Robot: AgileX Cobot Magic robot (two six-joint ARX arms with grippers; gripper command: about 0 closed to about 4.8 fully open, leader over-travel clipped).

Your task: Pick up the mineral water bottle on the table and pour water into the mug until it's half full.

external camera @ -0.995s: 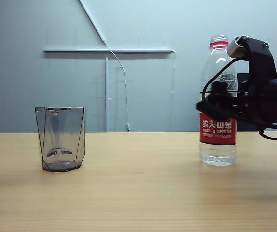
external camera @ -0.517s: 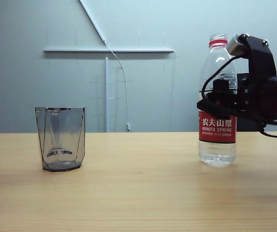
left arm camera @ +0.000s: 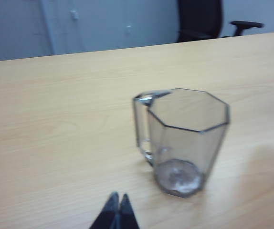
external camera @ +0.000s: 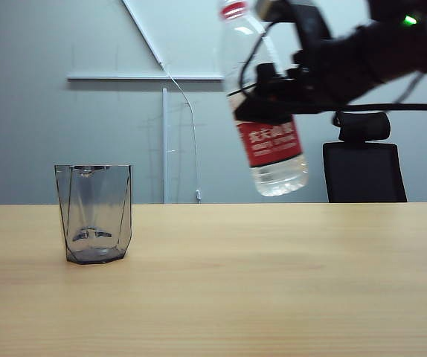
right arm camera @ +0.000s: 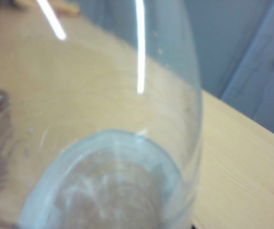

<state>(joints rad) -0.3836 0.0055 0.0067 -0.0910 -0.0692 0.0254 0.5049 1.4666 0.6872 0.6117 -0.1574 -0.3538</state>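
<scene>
The mineral water bottle point(external camera: 269, 141) hangs in the air above the table point(external camera: 236, 282), tilted with its red neck ring up and to the left. My right gripper point(external camera: 262, 100) is shut on its middle, just above the red label. Clear water sits in the bottle's lower end. In the right wrist view the bottle point(right arm camera: 118, 143) fills the picture and hides the fingers. The smoky-grey faceted mug point(external camera: 93, 213) stands upright on the table, far to the left of the bottle. My left gripper point(left arm camera: 117, 210) is shut, empty, close to the mug point(left arm camera: 182, 138) but apart from it.
A black office chair point(external camera: 364, 160) stands behind the table's far edge on the right. A grey wall with a white rail point(external camera: 146, 77) closes the back. Bare wood lies between the mug and the bottle.
The right gripper has lifted the bottle off the table, carried it up and leftward, and tilted its neck to the left. The left gripper's tip has left the exterior view's left edge.
</scene>
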